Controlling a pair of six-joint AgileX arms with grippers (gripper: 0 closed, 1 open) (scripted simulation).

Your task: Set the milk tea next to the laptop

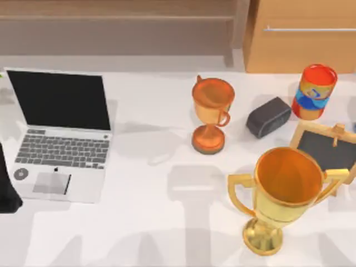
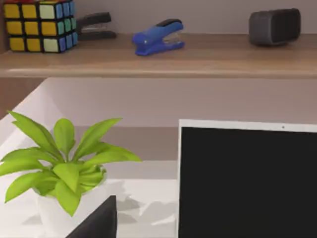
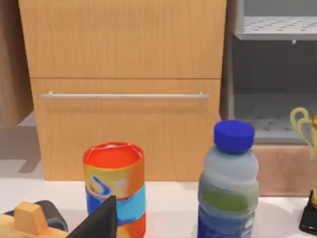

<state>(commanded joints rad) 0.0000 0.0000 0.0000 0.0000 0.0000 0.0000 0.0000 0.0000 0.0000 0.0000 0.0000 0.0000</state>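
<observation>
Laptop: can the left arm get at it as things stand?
Probably yes. The left arm sits at the top view's left edge, right beside the laptop, with nothing between them.

Office desk: laptop (image 1: 61, 133), stapler (image 2: 157, 36), drawers (image 3: 124, 89).

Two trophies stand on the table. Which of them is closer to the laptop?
The small copper trophy, the darker one near the table's middle. The large gold trophy stands farther right and nearer the front edge, away from the laptop.
</observation>
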